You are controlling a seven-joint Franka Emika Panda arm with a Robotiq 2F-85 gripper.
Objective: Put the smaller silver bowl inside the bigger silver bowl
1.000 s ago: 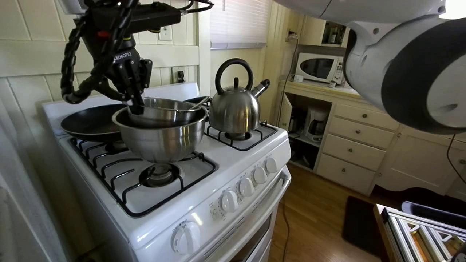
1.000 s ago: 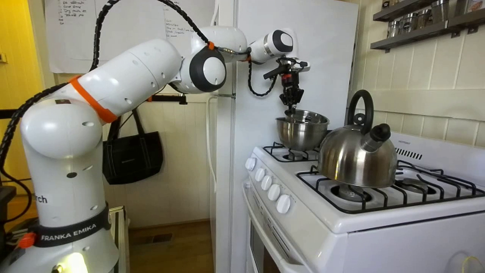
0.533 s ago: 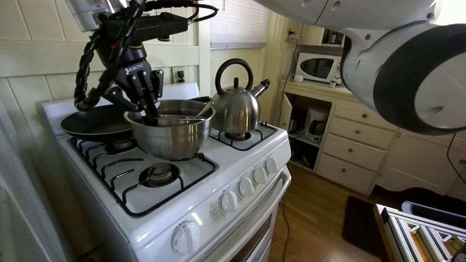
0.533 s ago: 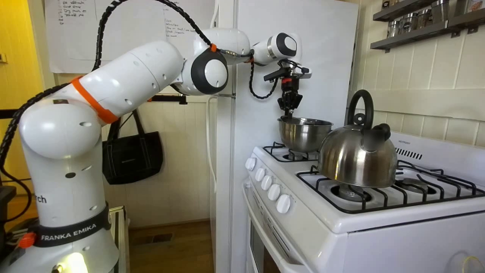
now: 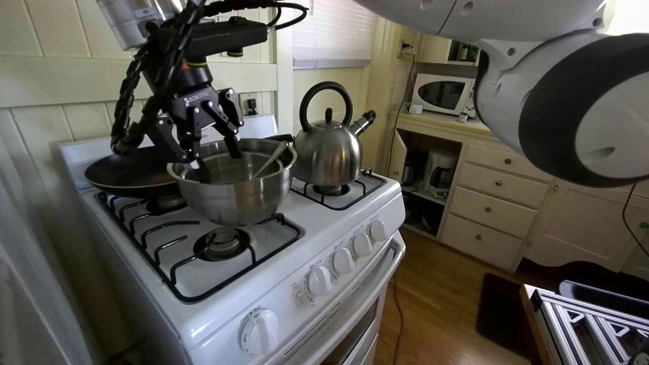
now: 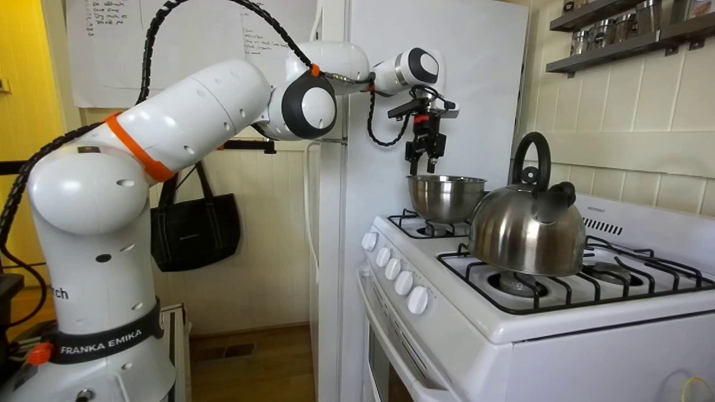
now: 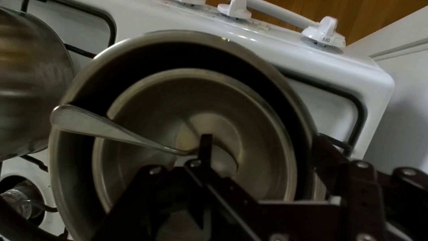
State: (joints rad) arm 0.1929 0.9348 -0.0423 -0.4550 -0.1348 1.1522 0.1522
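Note:
The smaller silver bowl (image 7: 267,150) sits inside the bigger silver bowl (image 7: 187,36), its rim below the larger rim, as the wrist view shows. On the stove, the bigger silver bowl (image 5: 238,203) stands over the front burner in an exterior view; part of the smaller silver bowl's inside (image 5: 223,170) shows past its rim. My gripper (image 5: 219,163) is open above the bowls, its fingers spread near the rim on one side. In an exterior view the gripper (image 6: 423,168) shows two separated fingertips just over the bigger bowl, with nothing between them. Whether a finger touches a rim, I cannot tell.
A spoon (image 7: 90,123) leans out of the smaller bowl, its handle over both rims. Beside the bowls stands a steel kettle (image 5: 328,152) with a black handle. A dark frying pan (image 5: 129,170) is behind them. A white fridge (image 6: 469,111) rises by the stove.
My gripper was shut at the smaller bowl's rim and has opened. That bowl has sunk deeper into the bigger one. The bigger bowl shifted slightly, and the spoon now tilts more steeply.

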